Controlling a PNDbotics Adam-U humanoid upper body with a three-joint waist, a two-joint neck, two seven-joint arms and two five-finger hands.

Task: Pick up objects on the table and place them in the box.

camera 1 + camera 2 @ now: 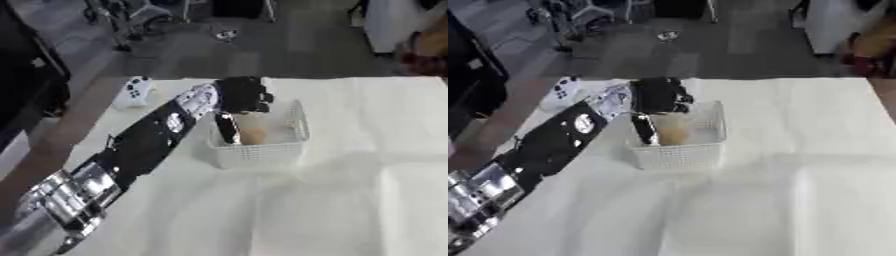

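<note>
Left hand, black, hangs over far rim of white perforated plastic box, fingers curled; can't tell if it's pinching anything. Box holds a tan rounded object. White game controller on white tablecloth looks left to do

The box is a white basket with perforated walls, standing upright on the white table. Inside it the left hand's black thumb reaches down by the left wall, and a tan rounded object lies just beside it.
</note>
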